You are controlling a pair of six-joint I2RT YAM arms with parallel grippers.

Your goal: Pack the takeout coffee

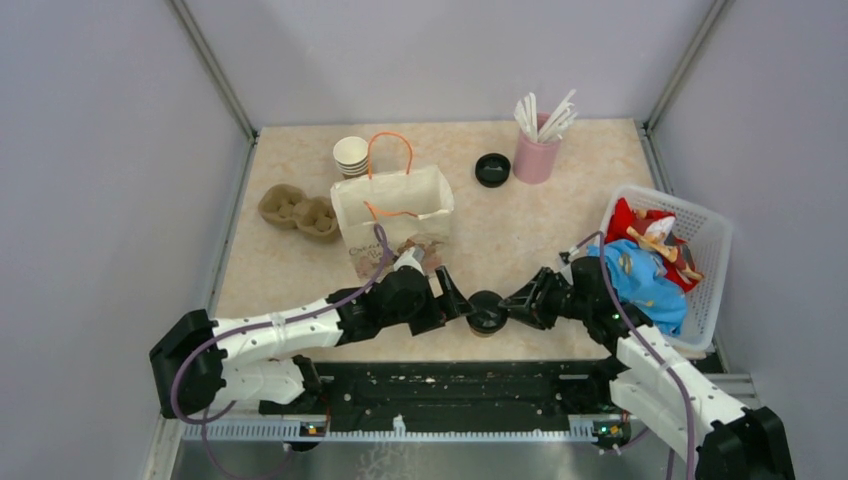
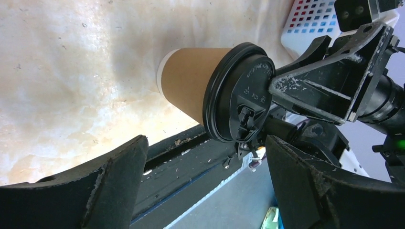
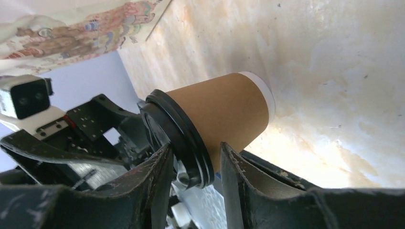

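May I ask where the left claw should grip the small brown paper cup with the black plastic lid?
Grip the cup on its bare paper wall, level from the left: it stands upright, and the right claw holds the lid rim.

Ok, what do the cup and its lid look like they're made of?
The cup looks like matte brown paper, with a white band at its base. Its lid looks like black plastic: slight sheen, raised moulded lettering, a sip tab.
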